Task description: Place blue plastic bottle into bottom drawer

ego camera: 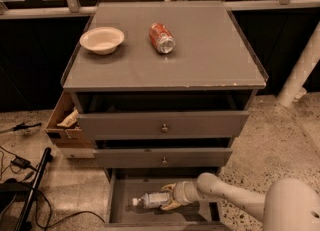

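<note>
The bottom drawer [120, 214] is pulled open at the foot of the grey cabinet. The blue plastic bottle [150, 199] lies on its side inside the drawer, white cap pointing left. My gripper [169, 198] reaches into the drawer from the right and its fingers [169, 205] are closed around the bottle's right end. The arm [235, 199] runs off to the lower right.
A red soda can [161, 38] lies on the cabinet top next to a white bowl [102, 40]. Two knobbed drawers [162, 125] above are slightly open. A cardboard box [64, 120] sits at the cabinet's left side. Cables and a black pole [31, 191] lie on the floor at left.
</note>
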`<action>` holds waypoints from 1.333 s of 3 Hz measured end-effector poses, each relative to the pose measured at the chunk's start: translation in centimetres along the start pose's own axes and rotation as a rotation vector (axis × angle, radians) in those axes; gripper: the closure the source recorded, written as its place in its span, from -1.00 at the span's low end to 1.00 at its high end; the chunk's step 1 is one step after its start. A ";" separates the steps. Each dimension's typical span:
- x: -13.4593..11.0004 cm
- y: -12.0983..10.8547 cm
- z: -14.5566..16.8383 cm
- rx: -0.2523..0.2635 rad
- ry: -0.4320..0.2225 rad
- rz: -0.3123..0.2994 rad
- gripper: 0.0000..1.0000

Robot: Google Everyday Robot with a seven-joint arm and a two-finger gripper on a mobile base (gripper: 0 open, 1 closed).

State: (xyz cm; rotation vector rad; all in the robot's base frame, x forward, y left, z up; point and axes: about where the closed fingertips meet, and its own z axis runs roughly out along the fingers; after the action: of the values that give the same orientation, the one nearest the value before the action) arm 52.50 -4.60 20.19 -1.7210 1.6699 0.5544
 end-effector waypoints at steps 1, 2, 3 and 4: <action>0.9 -1.0 1.3 0.007 0.026 -0.004 1.00; 1.7 -1.7 2.1 0.015 0.052 0.002 1.00; 2.7 -2.0 2.4 0.021 0.081 0.017 1.00; 4.0 -2.0 2.8 0.019 0.106 0.038 1.00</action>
State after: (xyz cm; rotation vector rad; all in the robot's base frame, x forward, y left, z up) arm 55.23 -5.50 15.79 -1.7350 1.7800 0.4706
